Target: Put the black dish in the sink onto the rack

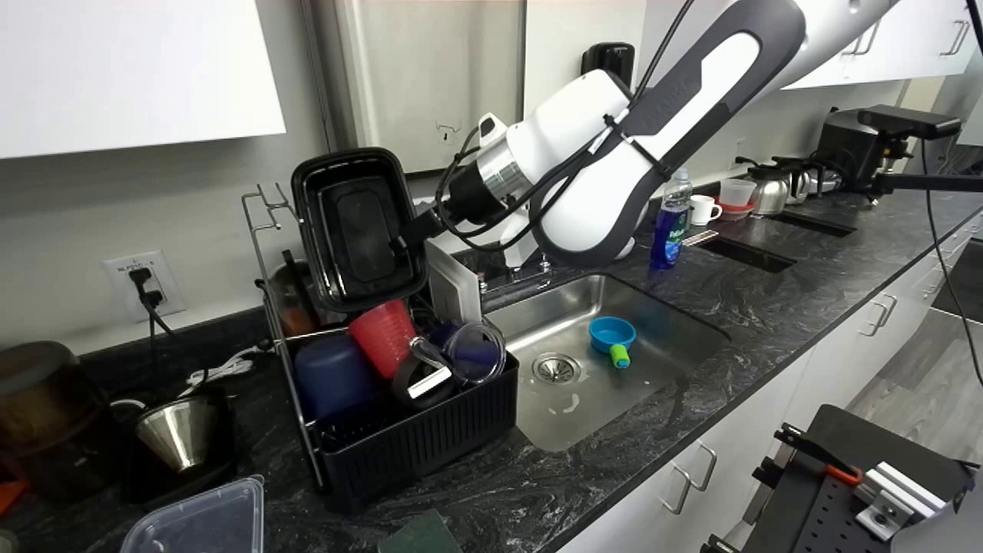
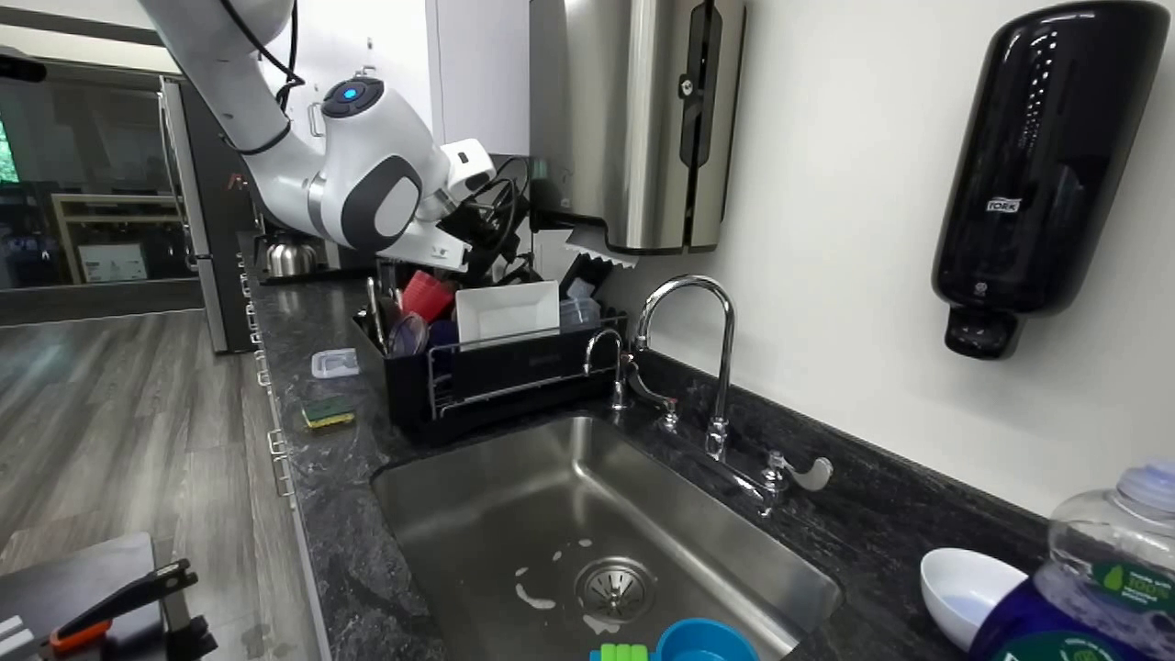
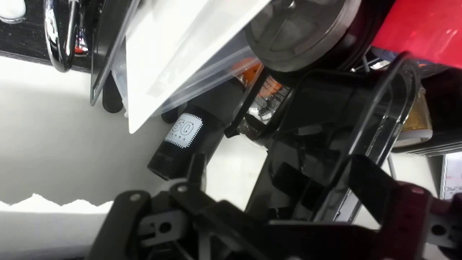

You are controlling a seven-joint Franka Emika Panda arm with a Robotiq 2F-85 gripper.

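1. Black rectangular plastic dish [image 1: 357, 230] stands tilted in the black wire-sided rack [image 1: 430, 438], near the back edge of the dark speckled worktop [image 1: 660, 415].
2. Black two-fingered hand [image 3: 277, 160] is spread wide, gripping nothing.
3. Grey plank floor [image 2: 138, 395] lies below the front edge.

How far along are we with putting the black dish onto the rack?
Done, it seems: the black dish is out of the sink, tilted up at the rack, behind the red cup. In hand: the release; the gripper stands open at its rim, contact unclear. Left, probably: draw the gripper clear and check the dish stays up.
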